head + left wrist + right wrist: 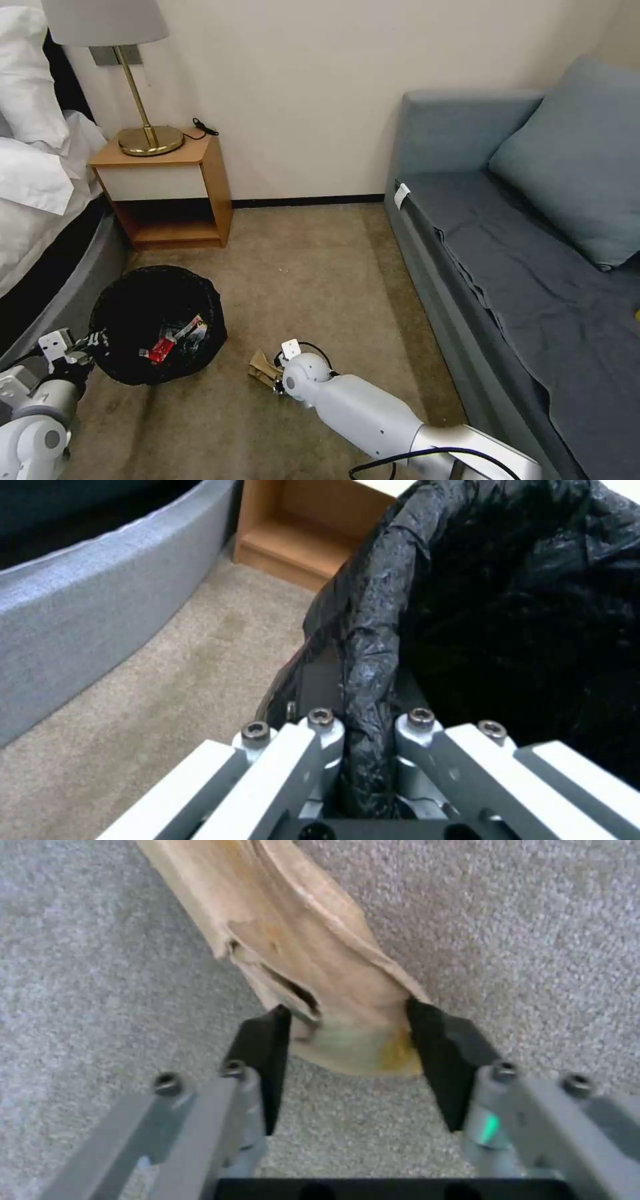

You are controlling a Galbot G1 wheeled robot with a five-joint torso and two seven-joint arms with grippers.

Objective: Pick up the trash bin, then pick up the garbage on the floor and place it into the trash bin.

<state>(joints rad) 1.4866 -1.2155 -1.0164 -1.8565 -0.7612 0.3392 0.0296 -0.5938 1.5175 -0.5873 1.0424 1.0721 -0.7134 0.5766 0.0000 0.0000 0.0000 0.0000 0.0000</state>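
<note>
black bag rim of the bin (157,323) is clamped by the left gripper (369,730) to carry it; right gripper (347,1040) straddles tan paper (313,965), jaws apart, not yet clenched.

1. Beige carpet floor (313,267), short pile, runs between bed and sofa.
2. Crumpled tan paper (264,369) lies flat on the carpet.
3. Wooden nightstand (167,193) stands against the wall.
4. Grey-blue sofa (467,267) rests along the robot's right.
</note>
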